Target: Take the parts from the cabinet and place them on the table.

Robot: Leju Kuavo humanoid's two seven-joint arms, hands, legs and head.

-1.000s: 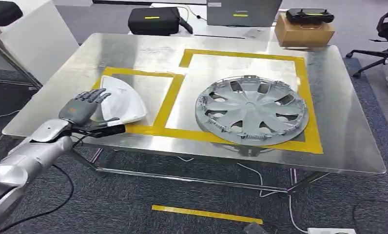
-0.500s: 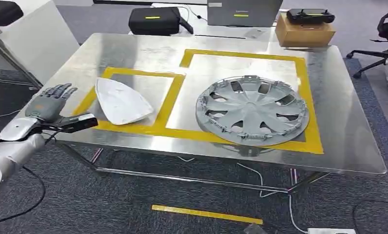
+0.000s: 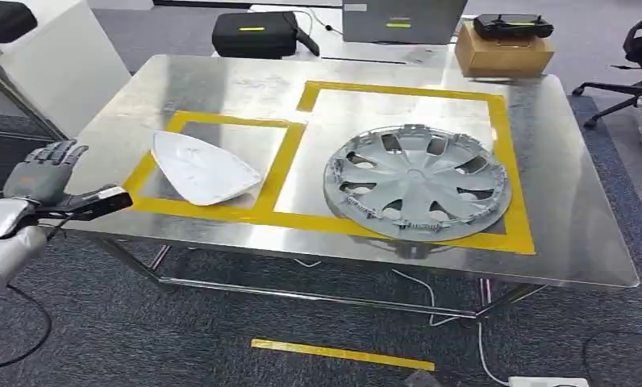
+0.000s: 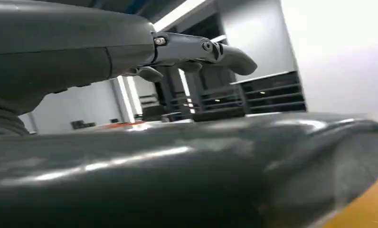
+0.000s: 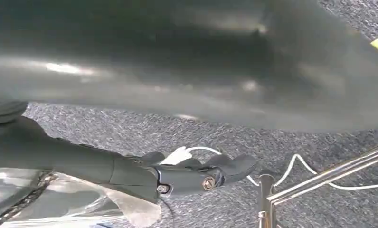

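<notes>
A: Just off the table's [image 3: 221,76] near-left corner, my left hand [image 3: 42,173] hovers with fingers spread and nothing in it. From there the white shell part [image 3: 201,168] lies ahead and to the right, flat inside the smaller yellow-taped box. Further right of it, well apart from the hand, the grey wheel cover [image 3: 417,183] sits in the larger box.

B: And your right hand?

A: My right hand [image 5: 196,173] hangs low over the carpet beside a table leg. Its fingers look loosely curled, and something pale lies beside them, but I cannot tell whether it holds anything.

B: How would those parts handle if you had to shift them?

A: I'd judge both to be light, stiff plastic. The white shell looks thin, smooth and slippery on the steel, so I'd pinch its curved edge nearest the hand, not press on the dome. The wheel cover is wide with open slots between spokes. I'd hook fingers through a slot near the rim. Its small clips around the edge look breakable, so I'd avoid them.

B: Task status?

A: Both parts appear placed on the table.
</notes>
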